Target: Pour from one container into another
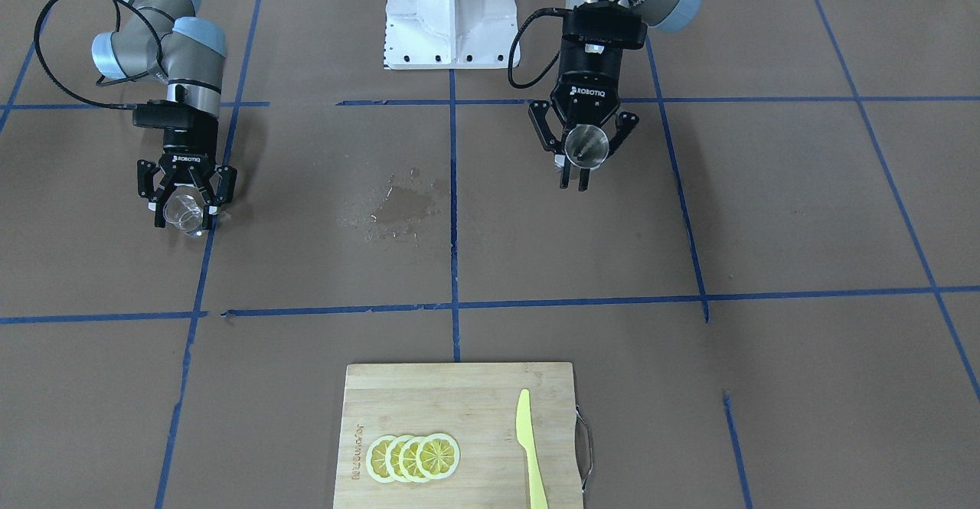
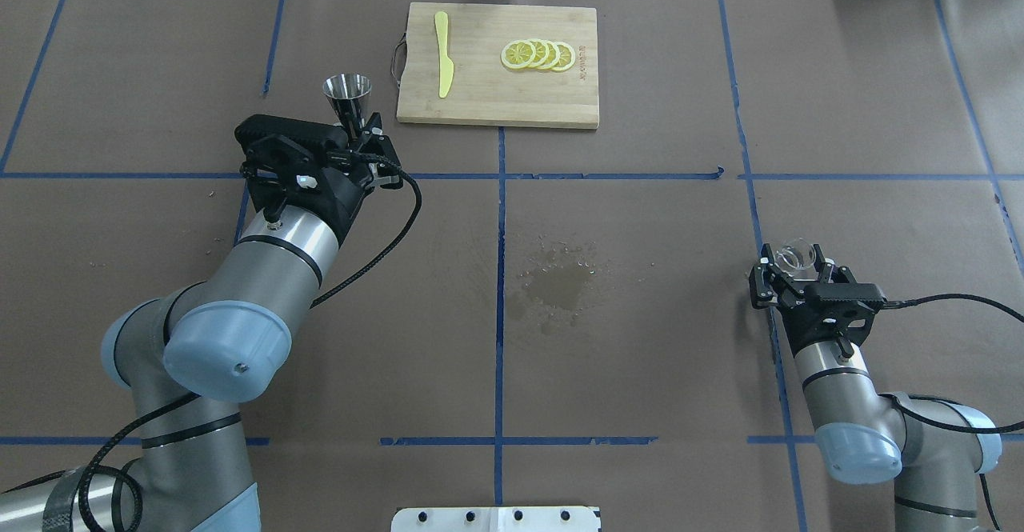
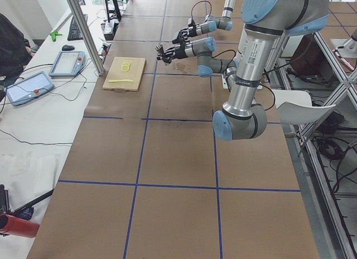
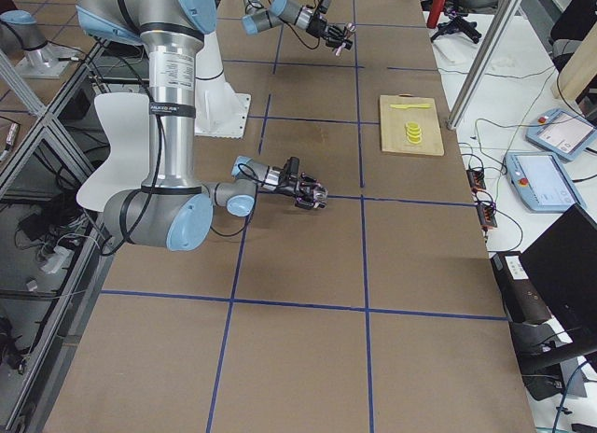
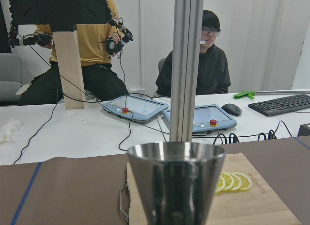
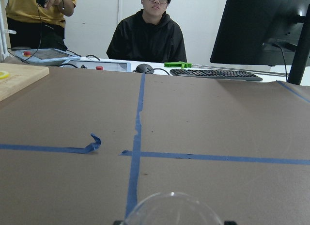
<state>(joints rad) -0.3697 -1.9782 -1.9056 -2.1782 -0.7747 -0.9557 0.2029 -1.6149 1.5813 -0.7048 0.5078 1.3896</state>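
Note:
My left gripper (image 2: 358, 134) is shut on a shiny metal cone-shaped cup (image 2: 347, 98), held upright and well above the table, near the cutting board's corner. From the front, the same cup (image 1: 586, 144) sits between the jaws of the left gripper (image 1: 583, 158). Its rim fills the bottom of the left wrist view (image 5: 176, 181). My right gripper (image 2: 794, 270) is closing around a small clear glass (image 2: 792, 255), upright and low over the table at the right. The glass (image 1: 184, 213) shows at the front view's left, and its rim (image 6: 172, 210) is at the right wrist view's bottom edge.
A wet patch (image 2: 560, 284) marks the brown paper between the arms. At the far edge lies a wooden cutting board (image 2: 480, 104) with lemon slices (image 2: 538, 54) and a yellow knife (image 2: 442, 64). Two people (image 5: 201, 60) sit behind the table's far side.

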